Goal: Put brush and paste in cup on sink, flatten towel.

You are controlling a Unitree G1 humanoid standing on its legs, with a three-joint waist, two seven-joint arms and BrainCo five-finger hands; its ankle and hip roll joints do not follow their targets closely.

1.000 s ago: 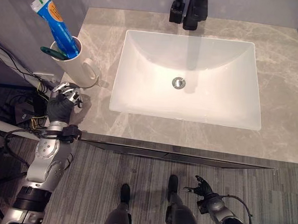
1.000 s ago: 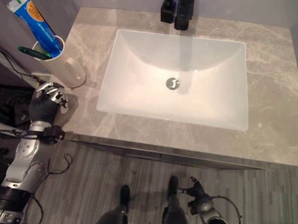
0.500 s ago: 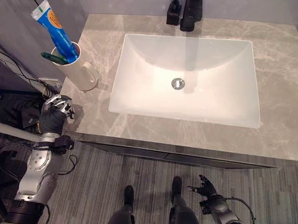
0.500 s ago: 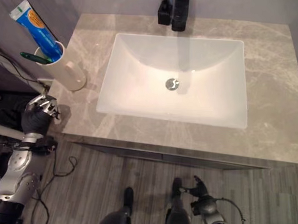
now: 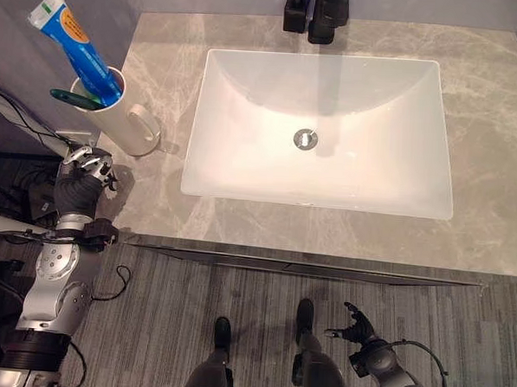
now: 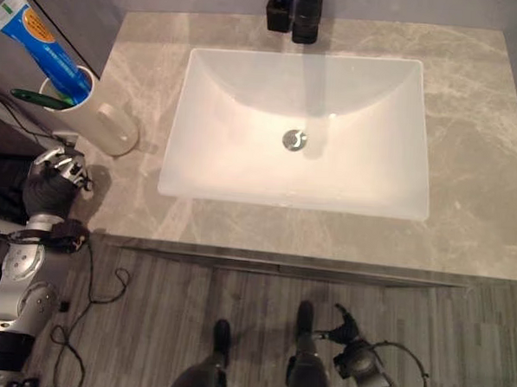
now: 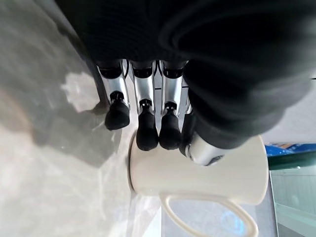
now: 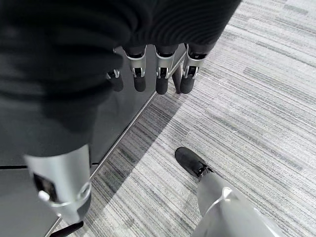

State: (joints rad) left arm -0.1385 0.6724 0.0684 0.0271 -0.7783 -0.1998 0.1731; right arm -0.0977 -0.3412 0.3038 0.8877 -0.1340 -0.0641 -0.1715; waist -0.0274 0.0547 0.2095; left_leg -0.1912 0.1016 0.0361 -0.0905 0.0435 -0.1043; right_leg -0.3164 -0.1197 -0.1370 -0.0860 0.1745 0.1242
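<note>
A white cup (image 5: 115, 117) with a handle stands on the grey marble counter (image 5: 490, 162) at its left end, beside the sink. In the cup a blue toothpaste tube (image 5: 72, 42) stands upright and a green toothbrush (image 5: 75, 100) leans out. My left hand (image 5: 80, 179) hovers at the counter's left front corner, a little short of the cup, nearly closed with curled fingers and holding nothing. In the left wrist view its fingertips (image 7: 147, 133) point at the cup (image 7: 197, 172). My right hand (image 5: 356, 325) hangs low over the floor, open and empty.
A white rectangular sink (image 5: 314, 199) with a metal drain (image 5: 306, 138) fills the middle of the counter. A black faucet (image 5: 327, 5) and a small black dispenser (image 5: 296, 10) stand at the back edge. A dark cabinet front (image 8: 123, 106) lies under the counter, above grey striped floor (image 8: 256, 113).
The whole picture has shifted, so the camera moved. My left hand has drawn back slightly from the cup toward the counter's front corner. The right hand still hangs low.
</note>
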